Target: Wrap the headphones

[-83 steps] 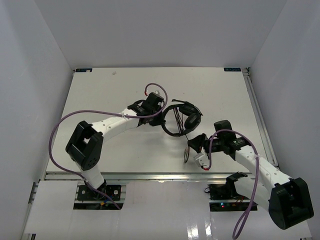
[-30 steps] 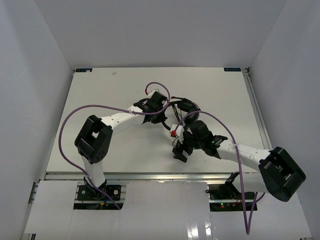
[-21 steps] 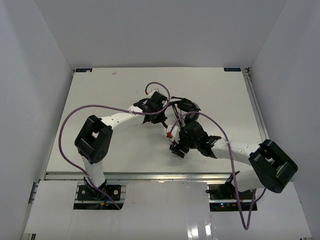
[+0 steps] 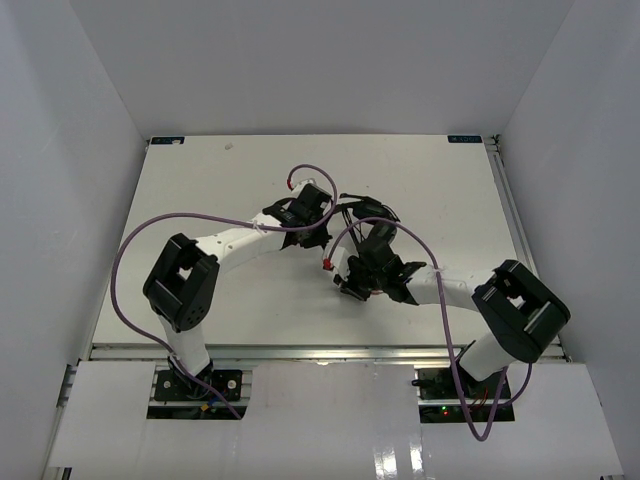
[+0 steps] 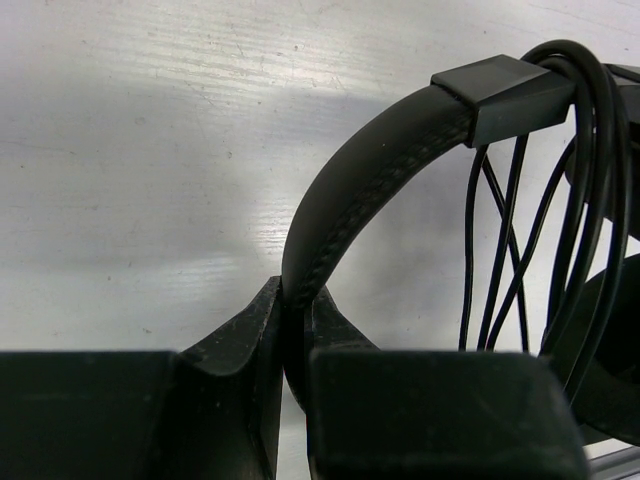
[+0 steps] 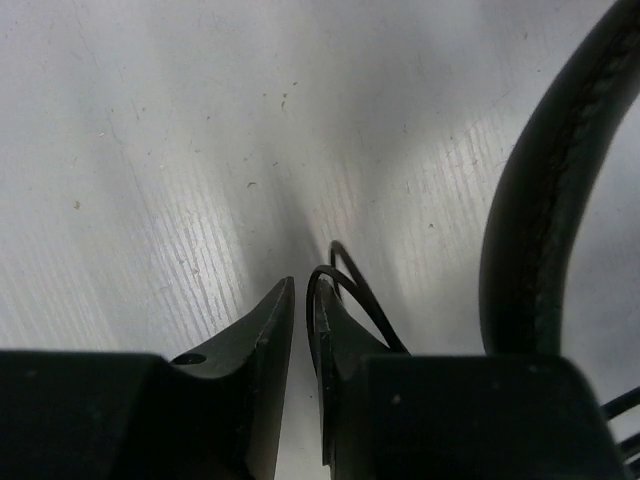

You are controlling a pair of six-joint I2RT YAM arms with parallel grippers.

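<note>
The black headphones (image 4: 352, 212) lie at the middle of the white table between my two grippers. My left gripper (image 5: 297, 297) is shut on the arched headband (image 5: 360, 190), which rises out of its jaws. To the right, the thin dark cord (image 5: 590, 180) hangs in several loops over the headband's slider block (image 5: 505, 95). My right gripper (image 6: 303, 292) is shut on a thin loop of the cord (image 6: 350, 285), low over the table. The headband (image 6: 535, 190) curves just to its right. From above, the left gripper (image 4: 318, 230) and right gripper (image 4: 356, 282) sit close together. The plug is hidden.
Thick purple robot cables (image 4: 140, 240) arc over both arms, and one crosses above the headphones (image 4: 335, 195). White walls close in the table (image 4: 200, 180) on three sides. A metal rail (image 4: 300, 350) runs along the near edge.
</note>
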